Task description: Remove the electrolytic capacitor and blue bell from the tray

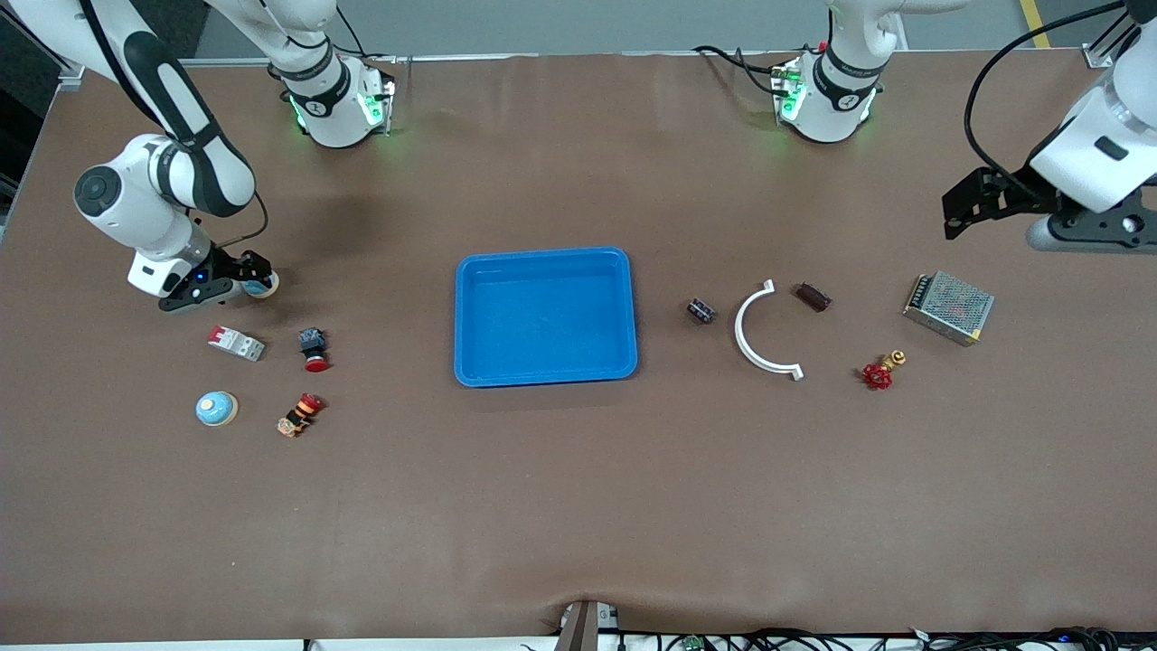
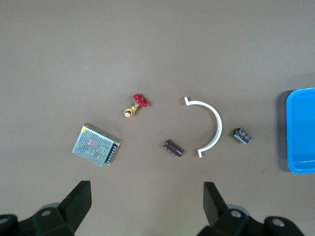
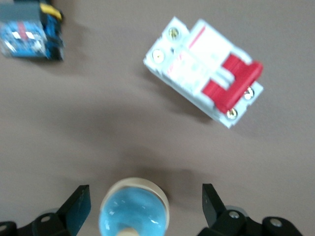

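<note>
A light blue bell with a cream base [image 1: 264,286] sits under my right gripper [image 1: 242,275]. In the right wrist view this bell [image 3: 134,212] lies between the open fingers of the right gripper [image 3: 146,207], with gaps on both sides. A second blue bell [image 1: 217,409] lies nearer the front camera. The dark brown capacitor [image 1: 813,297] lies beside a white curved bracket [image 1: 757,332]; it also shows in the left wrist view [image 2: 173,148]. My left gripper [image 1: 964,210] is open and empty in the air over the left arm's end of the table, and shows so in its own view [image 2: 146,202].
A blue tray [image 1: 542,256] stands mid-table. Near the right gripper lie a white and red circuit breaker [image 1: 237,343], a red push button [image 1: 314,349] and an orange part [image 1: 300,416]. Near the capacitor lie a small black part [image 1: 700,310], a red valve [image 1: 880,371] and a metal mesh box [image 1: 949,306].
</note>
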Available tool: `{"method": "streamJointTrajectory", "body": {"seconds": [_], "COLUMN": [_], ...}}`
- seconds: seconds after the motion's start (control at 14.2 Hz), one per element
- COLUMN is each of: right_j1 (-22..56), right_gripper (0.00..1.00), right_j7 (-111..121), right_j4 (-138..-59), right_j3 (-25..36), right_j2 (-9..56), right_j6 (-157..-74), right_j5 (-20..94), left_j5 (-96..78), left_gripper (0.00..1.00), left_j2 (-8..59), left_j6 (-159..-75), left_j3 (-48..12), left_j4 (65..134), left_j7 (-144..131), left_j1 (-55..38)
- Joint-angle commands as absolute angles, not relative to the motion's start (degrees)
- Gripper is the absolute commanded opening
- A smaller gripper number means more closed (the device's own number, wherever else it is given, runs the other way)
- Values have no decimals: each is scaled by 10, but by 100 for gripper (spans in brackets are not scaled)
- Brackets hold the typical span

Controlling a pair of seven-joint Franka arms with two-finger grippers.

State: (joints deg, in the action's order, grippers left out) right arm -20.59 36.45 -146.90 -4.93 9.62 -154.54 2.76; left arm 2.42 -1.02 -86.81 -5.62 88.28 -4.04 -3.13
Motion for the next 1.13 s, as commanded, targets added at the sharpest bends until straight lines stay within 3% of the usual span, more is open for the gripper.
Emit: {"method": "streamJointTrajectory", "body": {"seconds": [0.0,0.35,0.7,1.06], "right_j1": [-214,-188,-163,-128], "right_gripper": [100,100,100,100], "right_j7": [362,333,244,100], "right_j4": [-1400,-1297,-1237,-1172], "right_j3": [-67,-65,-66,-65], "right_j2": [94,97,100,92], "right_j6": [-1446,-1352,-1330,-1242], "right_j5": [58,79,79,76], "left_j5": [10,2,-11,-11], "left_gripper": [100,100,100,100], "left_j2": [-63,-64,-58,-60], "left_j6": [-871,-869,-883,-882], "left_j3": [-47,-43,-43,-42], "left_j4": [934,929,927,927], "left_j7": [-36,-33,-39,-52], "left_j1": [-39,-34,-33,-31]}}
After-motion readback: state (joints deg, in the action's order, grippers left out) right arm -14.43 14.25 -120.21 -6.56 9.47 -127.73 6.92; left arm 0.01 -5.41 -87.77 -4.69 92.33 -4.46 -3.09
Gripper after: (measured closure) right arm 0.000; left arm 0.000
